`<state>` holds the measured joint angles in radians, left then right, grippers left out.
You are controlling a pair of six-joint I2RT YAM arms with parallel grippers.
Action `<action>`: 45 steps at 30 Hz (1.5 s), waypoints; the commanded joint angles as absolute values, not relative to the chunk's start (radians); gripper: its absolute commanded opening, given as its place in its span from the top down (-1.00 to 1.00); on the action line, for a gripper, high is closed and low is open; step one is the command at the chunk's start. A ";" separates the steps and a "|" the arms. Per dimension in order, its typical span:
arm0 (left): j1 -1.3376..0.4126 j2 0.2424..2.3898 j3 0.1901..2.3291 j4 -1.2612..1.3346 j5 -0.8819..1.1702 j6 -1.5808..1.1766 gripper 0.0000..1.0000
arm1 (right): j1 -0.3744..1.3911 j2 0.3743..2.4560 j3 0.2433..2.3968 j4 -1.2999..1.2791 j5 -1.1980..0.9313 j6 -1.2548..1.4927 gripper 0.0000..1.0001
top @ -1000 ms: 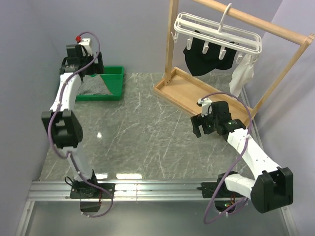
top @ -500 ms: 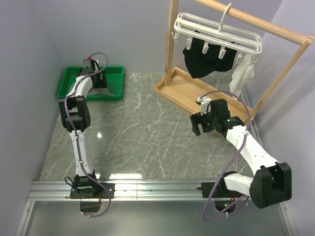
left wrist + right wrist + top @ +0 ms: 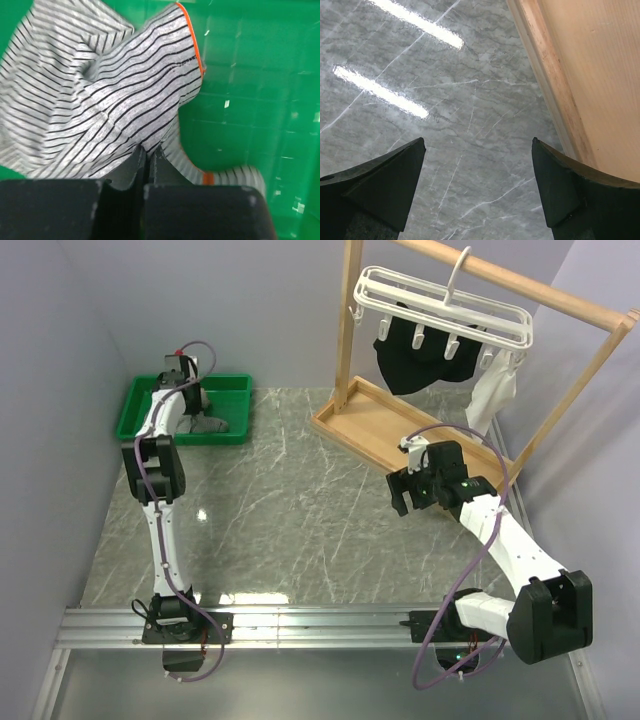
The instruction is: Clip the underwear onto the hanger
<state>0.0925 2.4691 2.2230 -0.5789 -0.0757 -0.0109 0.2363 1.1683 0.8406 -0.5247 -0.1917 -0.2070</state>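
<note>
The underwear (image 3: 110, 100), grey-and-white striped with an orange trim, lies crumpled in a green bin (image 3: 250, 75). My left gripper (image 3: 149, 150) is down in the bin and shut on a fold of this cloth. From above, the underwear (image 3: 212, 424) shows beside the left gripper (image 3: 190, 400). The white hanger (image 3: 440, 308) hangs by its hook from the wooden rack's top bar at the back right. My right gripper (image 3: 405, 495) hovers open over the table, nothing between its fingers (image 3: 395, 175).
The wooden rack's tray base (image 3: 380, 425) lies just right of the right gripper (image 3: 477, 150), its edge (image 3: 545, 85) close to one finger. A black garment (image 3: 420, 360) and a small white cloth (image 3: 492, 395) hang from the hanger's clips. Walls close in left and right.
The left arm dropped from above the bin down into it, and its gripper went from open to shut on the underwear. The right arm barely moved.
</note>
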 commanded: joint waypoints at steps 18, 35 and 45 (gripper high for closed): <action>0.074 1.593 1.959 -0.796 0.642 0.288 0.99 | 0.216 1.278 1.120 -0.660 -0.377 -0.261 -0.83; -0.319 1.546 1.342 -0.949 1.060 0.704 0.99 | 0.216 1.240 1.069 -0.707 -0.469 -0.305 -0.69; -0.253 1.902 1.632 -1.005 1.062 0.557 -0.21 | 0.235 1.244 1.042 -0.687 -0.472 -0.273 -0.57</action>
<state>-0.3000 1.9209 1.5505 -0.9874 1.0164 0.6163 0.2237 1.2690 1.0588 -0.7013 -0.4591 -0.2859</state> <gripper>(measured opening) 0.572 0.793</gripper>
